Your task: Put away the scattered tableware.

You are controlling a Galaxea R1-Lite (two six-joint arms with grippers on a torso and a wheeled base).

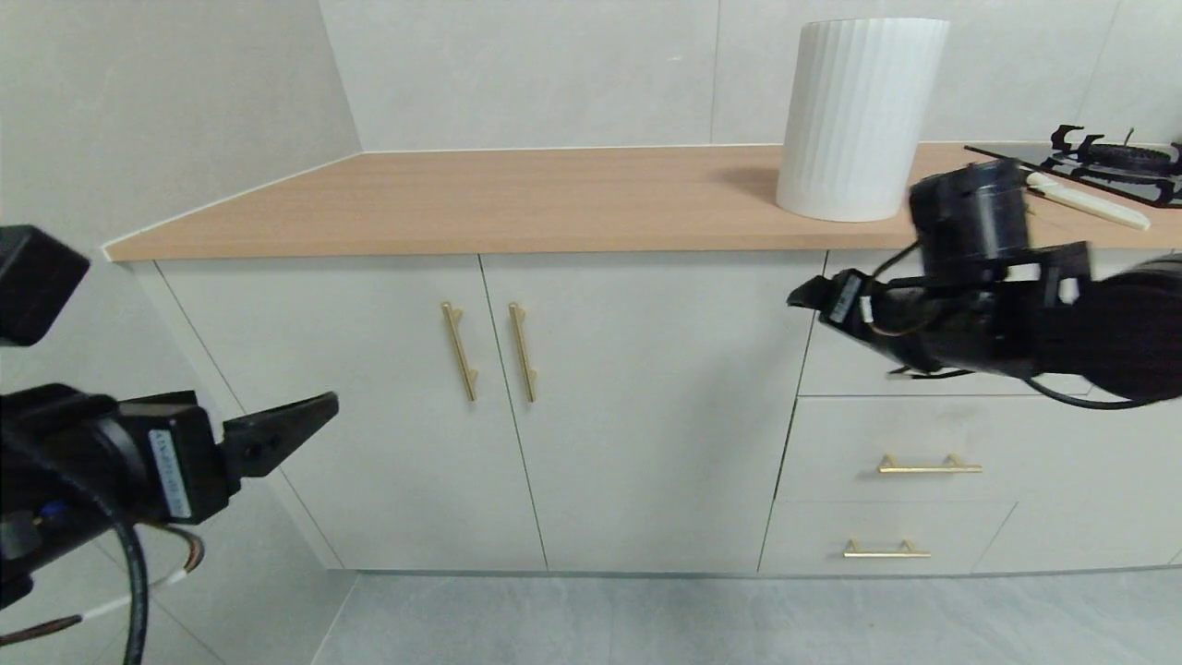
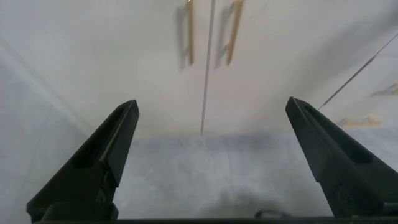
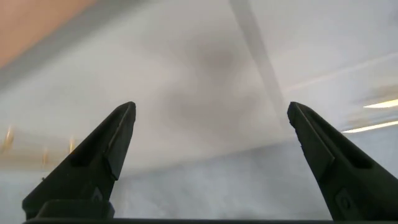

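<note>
The countertop (image 1: 517, 199) runs above closed cabinet doors (image 1: 646, 416) and, under its right end, a closed drawer stack (image 1: 923, 434). A white ribbed container (image 1: 859, 120) stands toward the right end, with the hob (image 1: 1122, 162) at the right edge. The right gripper (image 3: 211, 118) is level with the top drawer front, fingers spread wide and empty. The left gripper (image 2: 212, 106), likewise spread and empty, is low before the doors. The task's thing, a white-handled utensil (image 1: 1094, 207), lies between container and hob, partly hidden by the right arm. Probable step: fetch it. Raise the right gripper above the front edge, align the fingers across the handle and avoid the container.
</note>
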